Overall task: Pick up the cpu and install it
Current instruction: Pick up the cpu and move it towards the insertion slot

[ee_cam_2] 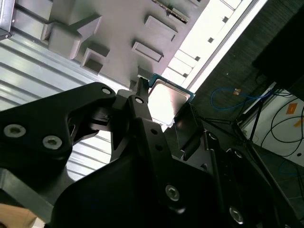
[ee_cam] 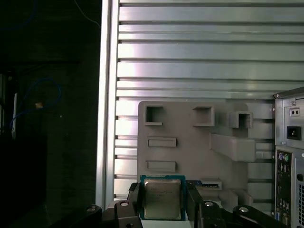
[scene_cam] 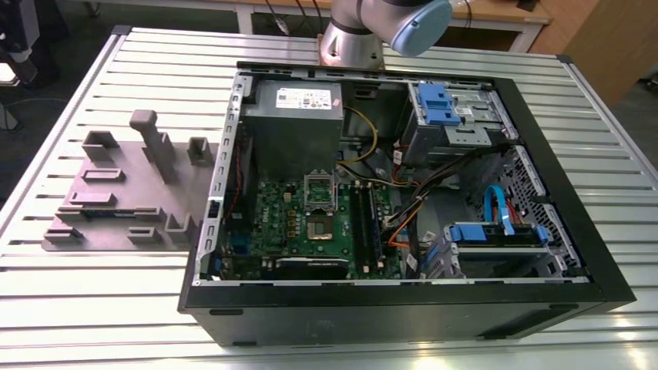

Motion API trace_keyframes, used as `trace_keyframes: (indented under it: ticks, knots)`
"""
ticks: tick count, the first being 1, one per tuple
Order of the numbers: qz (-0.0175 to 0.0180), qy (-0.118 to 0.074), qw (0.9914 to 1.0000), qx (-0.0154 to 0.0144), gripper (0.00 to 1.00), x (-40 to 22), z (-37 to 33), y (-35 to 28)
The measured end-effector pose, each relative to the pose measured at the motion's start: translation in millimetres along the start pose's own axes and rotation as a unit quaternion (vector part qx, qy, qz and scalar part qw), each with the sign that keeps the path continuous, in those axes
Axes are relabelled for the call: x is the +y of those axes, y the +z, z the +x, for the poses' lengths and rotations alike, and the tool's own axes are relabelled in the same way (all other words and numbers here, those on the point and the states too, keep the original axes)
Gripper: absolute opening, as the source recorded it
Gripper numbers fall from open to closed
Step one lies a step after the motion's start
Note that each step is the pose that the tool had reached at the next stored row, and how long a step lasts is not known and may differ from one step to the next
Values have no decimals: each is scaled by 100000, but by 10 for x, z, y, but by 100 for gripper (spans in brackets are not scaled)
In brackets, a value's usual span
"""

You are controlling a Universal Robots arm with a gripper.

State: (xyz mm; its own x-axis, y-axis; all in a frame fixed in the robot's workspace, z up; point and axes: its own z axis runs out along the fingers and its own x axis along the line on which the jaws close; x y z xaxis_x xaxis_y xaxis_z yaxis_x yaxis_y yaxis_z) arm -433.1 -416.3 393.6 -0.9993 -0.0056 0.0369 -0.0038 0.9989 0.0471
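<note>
The cpu (ee_cam: pixel 162 198) is a small square chip with a silver-grey metal top and a green rim. It sits clamped between the black fingers (ee_cam: pixel 134 198) of my gripper (ee_cam: pixel 163 205), which is shut on it. In the second wrist view the cpu (ee_cam_2: pixel 167 99) shows its shiny top between the same fingers (ee_cam_2: pixel 142 97). In both wrist views the chip is held in the air above the grey fixture tray (ee_cam: pixel 190 152), well clear of it. The open computer case (scene_cam: pixel 411 200) lies on the table with its green motherboard (scene_cam: pixel 308 223) and a metal-framed socket (scene_cam: pixel 320 190) exposed.
The grey fixture tray (scene_cam: pixel 123 193) with upright posts lies on the slatted table (scene_cam: pixel 134 69) at the exterior view's left of the case. Inside the case are a grey power supply box (scene_cam: pixel 296 108), blue drive brackets (scene_cam: pixel 437 104) and loose cables (scene_cam: pixel 411 208). The arm's base (scene_cam: pixel 355 38) stands behind the case.
</note>
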Motion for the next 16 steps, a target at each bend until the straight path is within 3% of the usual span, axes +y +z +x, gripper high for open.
trace_keyframes:
  ticks: [6, 16]
  knots:
    - [1, -1, 100000, 0, 47, 3, 3, -74]
    - [3, -5, 100000, 1, 47, 4, -14, -83]
